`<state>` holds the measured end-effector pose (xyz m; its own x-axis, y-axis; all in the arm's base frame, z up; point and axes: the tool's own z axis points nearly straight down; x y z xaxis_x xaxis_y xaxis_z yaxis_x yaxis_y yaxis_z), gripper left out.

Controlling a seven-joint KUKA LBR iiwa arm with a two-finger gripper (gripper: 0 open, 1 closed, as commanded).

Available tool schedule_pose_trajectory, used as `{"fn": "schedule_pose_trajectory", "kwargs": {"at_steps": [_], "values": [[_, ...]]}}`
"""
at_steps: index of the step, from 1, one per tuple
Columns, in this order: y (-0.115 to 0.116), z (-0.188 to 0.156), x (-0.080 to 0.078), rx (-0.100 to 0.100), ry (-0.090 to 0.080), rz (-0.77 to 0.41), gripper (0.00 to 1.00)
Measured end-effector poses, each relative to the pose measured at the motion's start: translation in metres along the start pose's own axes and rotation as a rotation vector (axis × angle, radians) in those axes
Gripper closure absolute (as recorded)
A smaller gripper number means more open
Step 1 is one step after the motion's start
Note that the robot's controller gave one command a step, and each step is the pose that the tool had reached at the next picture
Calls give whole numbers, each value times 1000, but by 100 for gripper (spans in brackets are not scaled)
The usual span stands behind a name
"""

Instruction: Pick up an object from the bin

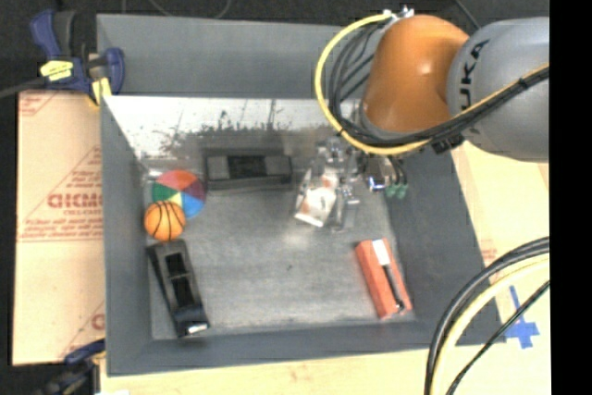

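Observation:
My gripper (335, 173) hangs low over the middle of the bin, just under the arm's orange cover. Right at its lower end sits a small white thing with an orange mark (314, 206); whether it is gripped or merely lying on the floor I cannot tell. A flat black rectangular block (246, 168) lies just left of the gripper near the back wall. An orange-red box with a dark strip (381, 277) lies to the gripper's lower right by the front right corner.
At the left wall a multicoloured ball (179, 189) touches a small orange basketball (165, 221). A long black stapler-like thing (178, 288) lies along the front left corner. The arm and its cables cover the bin's back right part.

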<state>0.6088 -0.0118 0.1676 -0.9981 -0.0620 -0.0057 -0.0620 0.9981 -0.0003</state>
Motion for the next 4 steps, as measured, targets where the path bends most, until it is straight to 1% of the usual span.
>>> {"fn": "schedule_pose_trajectory", "kwargs": {"at_steps": [1, 2, 3, 4], "values": [[-18, -4, -28, 6, 3, -44, 0], [5, -8, -36, 0, 0, -184, 0], [1, 16, -35, 0, -3, -206, 0], [6, 33, -37, -2, 5, -214, 0]]}}
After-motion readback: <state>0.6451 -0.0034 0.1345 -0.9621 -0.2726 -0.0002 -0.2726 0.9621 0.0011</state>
